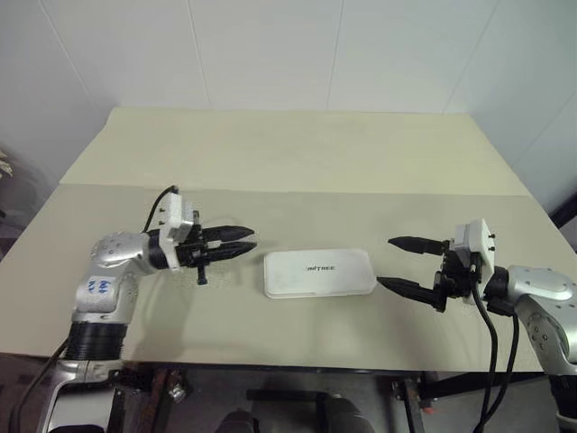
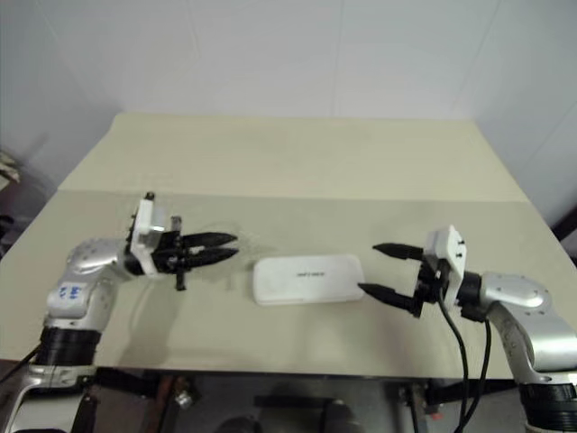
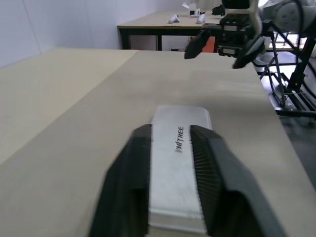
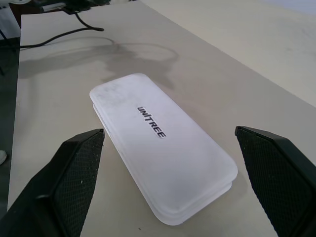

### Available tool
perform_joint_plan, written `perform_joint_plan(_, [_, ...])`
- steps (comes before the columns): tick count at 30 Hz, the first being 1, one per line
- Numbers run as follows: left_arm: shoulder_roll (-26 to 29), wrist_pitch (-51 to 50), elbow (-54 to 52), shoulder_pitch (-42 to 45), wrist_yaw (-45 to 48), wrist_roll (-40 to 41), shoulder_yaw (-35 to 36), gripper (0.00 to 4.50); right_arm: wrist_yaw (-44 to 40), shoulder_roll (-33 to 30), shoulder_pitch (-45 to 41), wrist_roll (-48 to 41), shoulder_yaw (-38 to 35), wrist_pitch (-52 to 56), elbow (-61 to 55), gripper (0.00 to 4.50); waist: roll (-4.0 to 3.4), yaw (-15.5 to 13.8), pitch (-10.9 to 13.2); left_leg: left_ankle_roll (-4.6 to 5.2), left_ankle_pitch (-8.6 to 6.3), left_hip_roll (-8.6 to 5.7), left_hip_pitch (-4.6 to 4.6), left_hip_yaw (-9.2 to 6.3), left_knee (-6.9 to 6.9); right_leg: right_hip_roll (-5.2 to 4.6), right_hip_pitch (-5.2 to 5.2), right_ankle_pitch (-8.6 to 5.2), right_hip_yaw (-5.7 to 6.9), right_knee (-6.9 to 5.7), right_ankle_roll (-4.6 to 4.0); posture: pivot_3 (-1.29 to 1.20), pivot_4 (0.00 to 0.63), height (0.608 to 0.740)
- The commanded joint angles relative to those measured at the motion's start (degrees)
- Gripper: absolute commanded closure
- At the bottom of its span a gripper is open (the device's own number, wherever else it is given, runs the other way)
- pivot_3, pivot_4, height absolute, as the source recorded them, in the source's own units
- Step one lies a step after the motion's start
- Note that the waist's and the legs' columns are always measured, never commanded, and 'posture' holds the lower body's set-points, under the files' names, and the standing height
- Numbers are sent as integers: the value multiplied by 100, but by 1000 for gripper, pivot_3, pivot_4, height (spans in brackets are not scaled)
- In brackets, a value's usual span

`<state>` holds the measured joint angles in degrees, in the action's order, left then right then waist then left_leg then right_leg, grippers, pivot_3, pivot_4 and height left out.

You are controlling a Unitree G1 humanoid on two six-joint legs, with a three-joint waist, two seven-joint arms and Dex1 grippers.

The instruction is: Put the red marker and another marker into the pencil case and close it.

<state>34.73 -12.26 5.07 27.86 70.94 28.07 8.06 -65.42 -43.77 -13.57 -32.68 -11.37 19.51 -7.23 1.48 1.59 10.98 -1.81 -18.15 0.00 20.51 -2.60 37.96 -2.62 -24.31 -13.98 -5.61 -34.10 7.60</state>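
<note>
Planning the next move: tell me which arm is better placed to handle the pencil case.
Probably the right. The right gripper stands wide open, pointing at the closed pencil case near its end. The left gripper points at its other end with fingers nearly together. No markers lie on the table.

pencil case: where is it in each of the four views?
Left eye view: pencil case, lower centre, shut, flat on the table.
Right eye view, lower centre.
Left wrist view, centre, between that gripper's fingers.
Right wrist view, centre.
Shared landmark: dark lettering on the lid.
</note>
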Motion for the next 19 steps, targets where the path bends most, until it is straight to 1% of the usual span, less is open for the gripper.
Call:
perform_joint_plan(1, [127, 478, -46, -95, 49, 77, 317, 1883, -10, -60, -262, 38, -207, -226, 389, 0, 0, 0, 0, 0, 0, 0, 0, 1, 0, -1, -1, 0, 0, 0, 0, 0, 150, 740])
perform_joint_plan(6, [183, 341, -86, -112, 61, 151, 295, 155, -202, -213, -440, 185, -164, -404, 707, 0, 0, -1, 0, 0, 0, -1, 0, 1, 0, 0, -1, 0, 0, -1, 0, 0, 150, 740])
perform_joint_plan(7, [216, 313, -88, -116, 90, 165, 305, 27, -233, -250, -459, 195, -160, -410, 708, 0, 0, 1, 0, 0, 0, 0, 1, 2, -1, 0, -2, 0, 0, 0, -1, 0, 150, 740])
perform_joint_plan(10, [347, 278, -59, -176, 231, 188, 333, 27, -286, -321, -479, 244, -156, -442, 710, 0, 0, 14, 0, 1, -1, 0, 4, 3, -2, 0, -7, 0, 0, 0, -1, 0, 150, 740])
perform_joint_plan(13, [495, -20, -157, -222, 321, 282, 279, 27, -391, -395, -537, 313, -113, -498, 811, 0, -1, 19, 0, 1, -1, 2, 3, 4, -2, 2, -8, 0, 0, -3, -1, 0, 150, 740])
perform_joint_plan(19, [624, -309, -570, -518, 143, 278, 298, 27, -367, -279, -749, 435, 7, -536, 957, 0, -1, 23, 0, 1, -1, 2, 3, 6, -2, 1, -9, -1, -1, -3, -3, 0, 150, 740])
